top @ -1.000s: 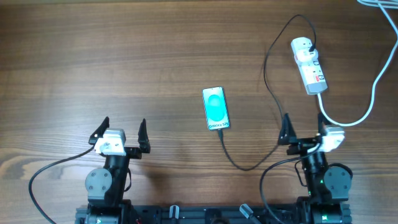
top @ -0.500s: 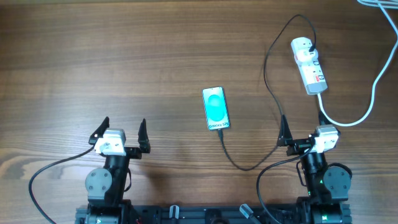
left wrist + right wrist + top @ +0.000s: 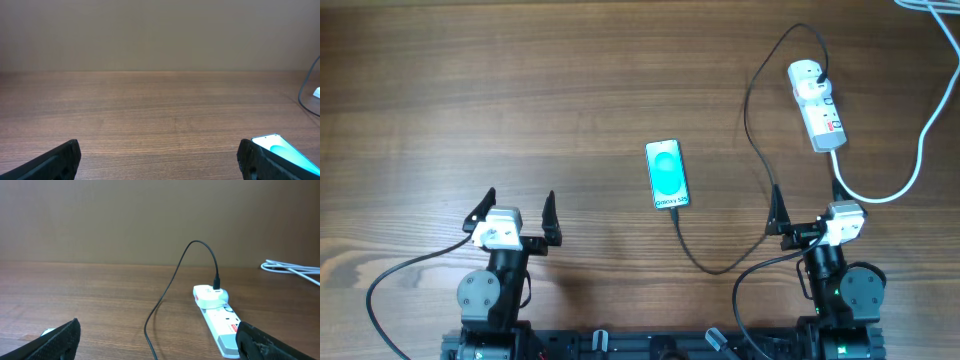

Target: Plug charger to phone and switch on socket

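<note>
The charger ends at the phone's near edge, forward-left of the wide right fingers, its slack nearer them than the equally wide left fingers.

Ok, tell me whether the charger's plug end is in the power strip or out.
In. The charger has its white plug block seated on the far end of the socket, with the black cable rising from its top.
</note>
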Robot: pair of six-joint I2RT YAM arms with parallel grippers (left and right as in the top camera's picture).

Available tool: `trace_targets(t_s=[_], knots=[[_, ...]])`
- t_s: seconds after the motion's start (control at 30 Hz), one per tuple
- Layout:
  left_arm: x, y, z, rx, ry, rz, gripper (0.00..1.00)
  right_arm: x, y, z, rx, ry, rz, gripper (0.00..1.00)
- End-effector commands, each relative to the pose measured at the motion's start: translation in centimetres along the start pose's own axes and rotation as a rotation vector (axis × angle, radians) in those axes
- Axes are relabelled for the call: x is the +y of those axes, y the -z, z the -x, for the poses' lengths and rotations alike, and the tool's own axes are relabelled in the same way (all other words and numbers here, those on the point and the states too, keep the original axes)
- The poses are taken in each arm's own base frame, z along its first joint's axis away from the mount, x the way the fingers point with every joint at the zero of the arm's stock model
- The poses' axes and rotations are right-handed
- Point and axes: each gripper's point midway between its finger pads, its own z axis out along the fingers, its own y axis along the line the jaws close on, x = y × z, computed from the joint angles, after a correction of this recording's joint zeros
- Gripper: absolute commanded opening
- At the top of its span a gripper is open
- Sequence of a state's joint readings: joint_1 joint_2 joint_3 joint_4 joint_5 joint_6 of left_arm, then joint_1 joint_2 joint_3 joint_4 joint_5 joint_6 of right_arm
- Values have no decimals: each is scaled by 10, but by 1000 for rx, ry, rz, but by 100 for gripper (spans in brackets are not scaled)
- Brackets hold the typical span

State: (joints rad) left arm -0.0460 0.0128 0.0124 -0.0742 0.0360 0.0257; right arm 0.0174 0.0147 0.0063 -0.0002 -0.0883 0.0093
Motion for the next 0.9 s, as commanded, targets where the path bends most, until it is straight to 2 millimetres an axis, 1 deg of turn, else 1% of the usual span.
trace_targets(t_s=[0.0,0.87], knots=[[-2,0,-1,-3,-23,-14,100,-1,1,3,-13,3,-9,100],[-2,0,-1,-3,-23,-14,100,-2,1,3,-13,4,-9,100]])
